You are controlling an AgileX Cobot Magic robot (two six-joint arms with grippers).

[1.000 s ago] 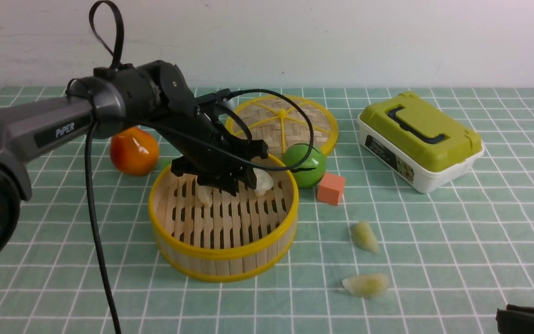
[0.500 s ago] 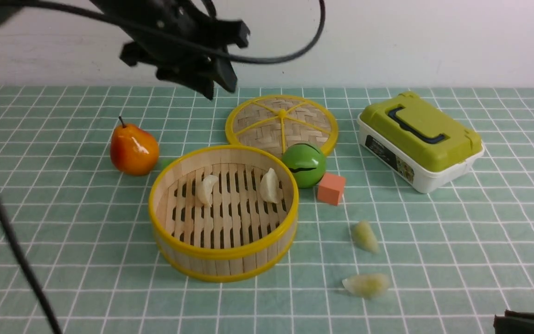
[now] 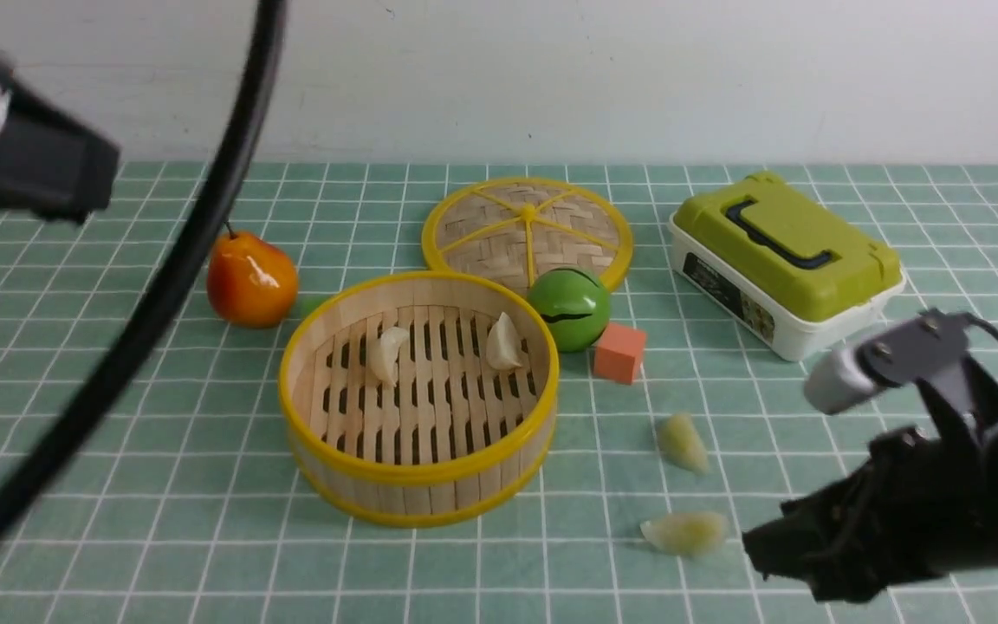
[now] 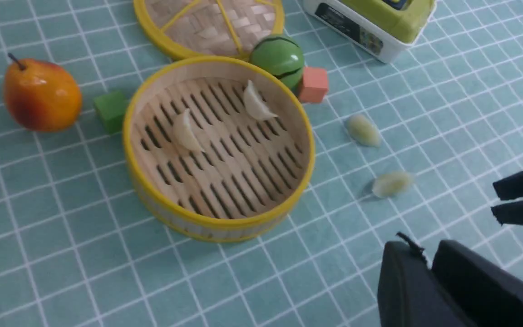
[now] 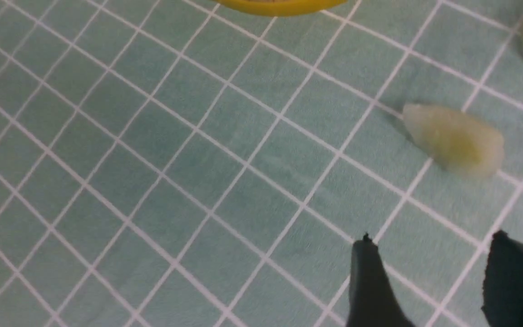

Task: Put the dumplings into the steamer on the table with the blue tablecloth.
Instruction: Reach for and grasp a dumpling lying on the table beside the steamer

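While right end effector (image 5: 431,236) gapes empty, greenish dumpling (image 5: 454,138) lies just ahead, untouched.

A round bamboo steamer (image 3: 417,475) with yellow rims is set upright on the blue tablecloth (image 3: 118,485), by which the table (image 3: 941,199) is wholly covered; it is found well to the left of the right gripper (image 5: 434,272). On its slatted floor one whitish dumpling (image 3: 386,354) and a second whitish dumpling (image 3: 503,343) are laid apart. A pale greenish dumpling (image 5: 454,140) is seen flat on the cloth just ahead of the gripper's tips, and another greenish dumpling (image 3: 682,442) lies farther beyond it.
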